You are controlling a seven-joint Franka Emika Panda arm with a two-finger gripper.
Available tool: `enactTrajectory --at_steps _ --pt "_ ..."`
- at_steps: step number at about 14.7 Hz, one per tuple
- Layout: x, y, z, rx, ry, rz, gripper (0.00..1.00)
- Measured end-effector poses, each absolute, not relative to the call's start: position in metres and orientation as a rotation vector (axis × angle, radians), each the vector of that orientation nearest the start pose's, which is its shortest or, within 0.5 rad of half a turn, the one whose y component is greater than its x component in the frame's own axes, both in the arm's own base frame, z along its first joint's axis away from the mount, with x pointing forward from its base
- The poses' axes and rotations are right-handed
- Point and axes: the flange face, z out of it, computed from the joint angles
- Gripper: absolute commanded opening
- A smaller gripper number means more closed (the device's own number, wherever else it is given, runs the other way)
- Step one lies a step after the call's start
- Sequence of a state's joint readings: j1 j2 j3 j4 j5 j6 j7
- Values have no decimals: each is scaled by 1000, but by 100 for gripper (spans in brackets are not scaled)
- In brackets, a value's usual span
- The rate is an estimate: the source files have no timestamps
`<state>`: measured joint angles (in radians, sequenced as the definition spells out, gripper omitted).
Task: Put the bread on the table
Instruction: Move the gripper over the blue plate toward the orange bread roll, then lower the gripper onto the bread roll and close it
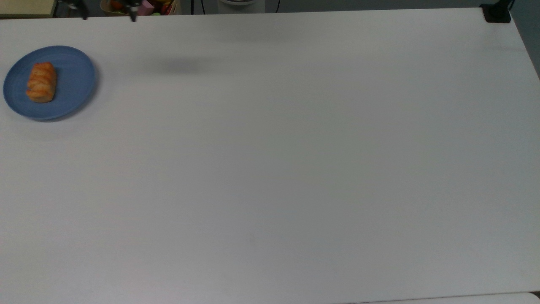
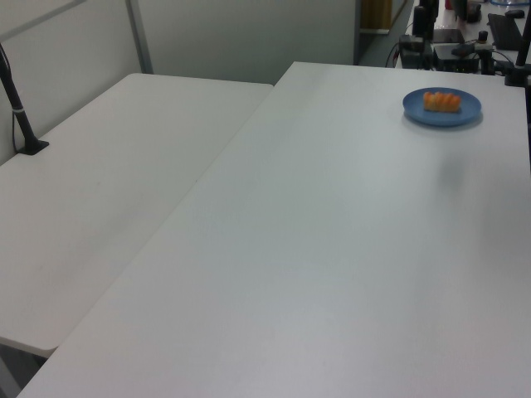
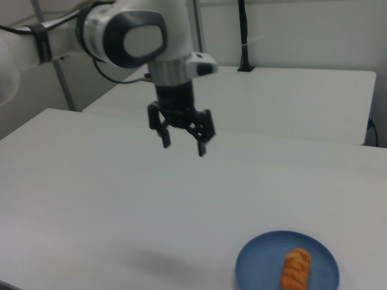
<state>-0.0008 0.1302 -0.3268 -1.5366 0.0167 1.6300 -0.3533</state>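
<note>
The bread is a small golden-orange ridged loaf lying on a round blue plate at the top view's far left. It also lies on the plate as the bread in the left view and as the bread on the plate in the right view. The white table spreads under everything. My gripper hangs open and empty well above the table, away from the plate. In the top view the gripper sits at the upper edge, right of the plate.
A second white table adjoins this one. A black clamped post stands at the top view's upper right corner, and another post stands on the second table. Colourful clutter lies beyond the far edge.
</note>
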Motion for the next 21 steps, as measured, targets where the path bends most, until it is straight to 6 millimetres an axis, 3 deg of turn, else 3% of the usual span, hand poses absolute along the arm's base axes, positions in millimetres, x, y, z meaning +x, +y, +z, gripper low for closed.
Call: enactTrajectory --at_steps 3,6,8,10,15,21 --pt "564 -240 553 -3198 -58 28 100" --pt "561 -290 519 -3258 -46 -5 100" --pt "558 -317 493 -3296 -40 4 100" --pt "557 -349 452 -3343 -13 11 100" --pt "557 -381 391 -3375 -15 87 100" --pt "555 -401 347 -3414 -6 131 100"
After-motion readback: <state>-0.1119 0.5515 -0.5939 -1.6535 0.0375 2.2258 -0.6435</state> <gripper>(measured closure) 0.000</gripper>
